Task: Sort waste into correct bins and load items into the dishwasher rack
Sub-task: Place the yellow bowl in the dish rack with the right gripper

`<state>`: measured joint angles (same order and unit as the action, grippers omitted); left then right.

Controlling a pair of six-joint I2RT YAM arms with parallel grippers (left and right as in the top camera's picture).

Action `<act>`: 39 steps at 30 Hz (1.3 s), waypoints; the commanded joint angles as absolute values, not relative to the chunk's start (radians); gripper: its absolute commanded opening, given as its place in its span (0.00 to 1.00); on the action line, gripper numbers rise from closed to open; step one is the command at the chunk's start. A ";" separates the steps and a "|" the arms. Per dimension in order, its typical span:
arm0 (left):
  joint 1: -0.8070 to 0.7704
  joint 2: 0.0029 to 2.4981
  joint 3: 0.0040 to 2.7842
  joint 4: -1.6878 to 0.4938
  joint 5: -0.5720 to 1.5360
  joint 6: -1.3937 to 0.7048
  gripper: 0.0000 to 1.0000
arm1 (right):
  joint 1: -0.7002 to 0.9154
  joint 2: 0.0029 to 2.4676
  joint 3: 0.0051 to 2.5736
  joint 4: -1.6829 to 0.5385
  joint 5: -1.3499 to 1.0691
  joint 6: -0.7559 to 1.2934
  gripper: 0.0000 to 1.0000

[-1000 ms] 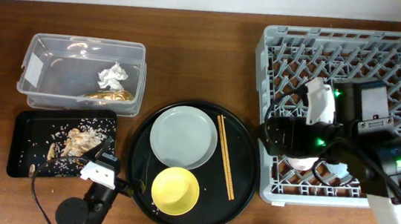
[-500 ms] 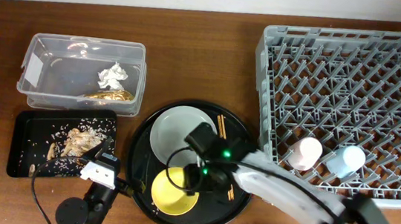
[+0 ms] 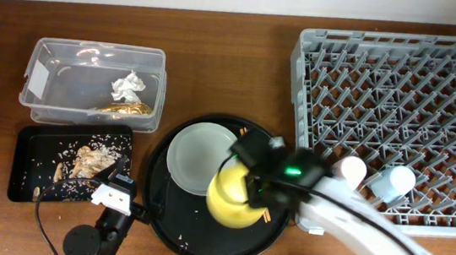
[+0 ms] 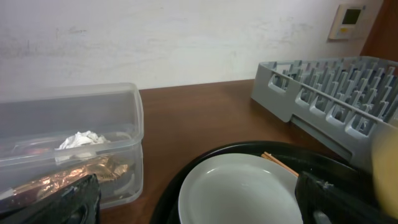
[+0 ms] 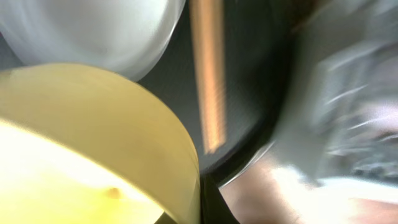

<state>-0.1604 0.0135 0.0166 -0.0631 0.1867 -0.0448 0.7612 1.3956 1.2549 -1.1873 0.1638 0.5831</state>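
Brown wood covers the table, and we see the grey dishwasher rack filling its far right corner. A pink cup and a light-blue cup sit side by side along the rack's near side. At the middle of the near edge lies the round black tray with the white plate on it. Our right gripper grips the yellow bowl by its rim, and the bowl is tilted, overlapping the plate's near right side from overhead. The chopsticks lie right of the plate, mostly under the arm. Toward the far left corner the clear box holds the tissue and the wrapper. The black tray at the near left corner holds the food scraps. Our left gripper is spread wide and holds nothing.
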 commanded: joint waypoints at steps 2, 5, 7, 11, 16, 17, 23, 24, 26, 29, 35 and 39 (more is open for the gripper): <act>-0.156 0.005 0.009 -0.061 0.187 -0.032 0.99 | 0.583 1.276 1.320 -1.155 0.697 0.561 0.04; -0.156 0.005 0.009 -0.061 0.187 -0.032 0.99 | 0.360 1.316 1.319 -1.052 0.777 0.561 0.04; -0.156 0.005 0.009 -0.061 0.187 -0.032 0.99 | 0.253 1.373 1.319 -0.977 0.783 0.561 0.04; -0.156 0.005 0.009 -0.061 0.187 -0.032 0.99 | 0.115 1.557 1.319 -0.819 0.857 0.483 0.04; -0.156 0.005 0.009 -0.061 0.187 -0.032 0.99 | 0.126 1.742 1.319 -0.785 1.003 0.383 0.04; -0.156 0.005 0.009 -0.061 0.187 -0.032 0.99 | 0.136 1.766 1.319 -0.801 1.008 0.373 0.04; -0.156 0.005 0.009 -0.061 0.187 -0.032 0.99 | 0.221 1.803 1.319 -0.903 1.007 0.375 0.04; -0.156 0.005 0.008 -0.061 0.187 -0.032 0.99 | 0.232 1.803 1.319 -0.916 1.007 0.376 0.04; -0.156 0.005 0.009 -0.061 0.187 -0.032 0.99 | 0.239 1.802 1.320 -0.908 1.059 0.378 0.04; -0.156 0.005 0.009 -0.061 0.187 -0.032 0.99 | 0.239 1.798 1.354 -0.902 1.235 0.378 0.04; -0.156 0.005 0.009 -0.061 0.187 -0.032 0.99 | 0.208 1.809 1.377 -0.815 1.251 0.371 0.04; -0.156 0.005 0.009 -0.061 0.187 -0.032 0.99 | 0.204 1.839 1.375 -0.853 1.117 0.371 0.04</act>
